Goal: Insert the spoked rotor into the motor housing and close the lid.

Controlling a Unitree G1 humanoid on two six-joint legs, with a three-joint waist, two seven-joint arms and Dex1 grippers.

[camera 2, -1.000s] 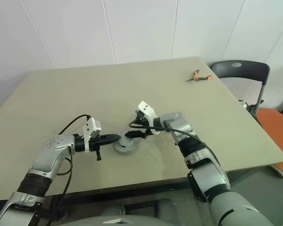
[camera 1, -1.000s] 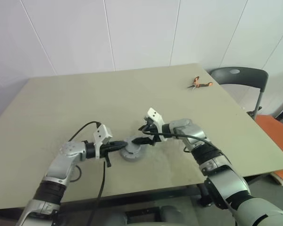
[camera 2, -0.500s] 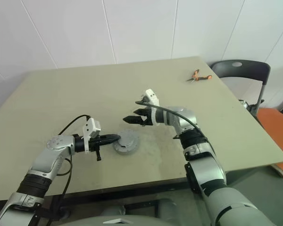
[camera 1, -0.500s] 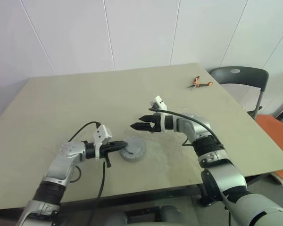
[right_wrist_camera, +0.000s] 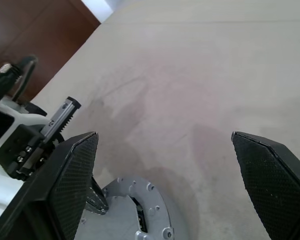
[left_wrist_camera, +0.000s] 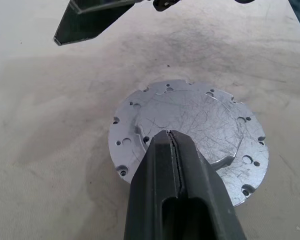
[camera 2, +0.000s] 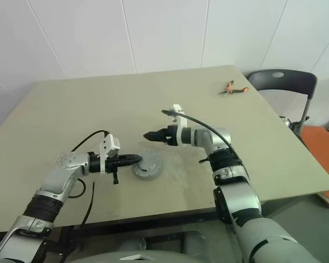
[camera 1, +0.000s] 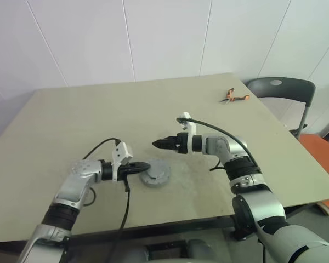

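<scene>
The lid [left_wrist_camera: 190, 135] is a flat round disc of scratched silver-grey metal, dotted with small holes near its rim, seated on the motor housing [camera 1: 155, 174] near the table's [camera 1: 71, 126] front middle. The left gripper [camera 1: 145, 166], its fingers clenched together on nothing, rests its tip at the lid's left edge. The right gripper [camera 1: 157, 144], jaws spread wide and empty (textured black pads), hangs in the air behind the housing; a second ago it was down at the lid, and has since risen and rolled. Smooth beige tabletop lies open all round, with orange-handled pliers [camera 1: 233, 97] far off near the back right corner.
</scene>
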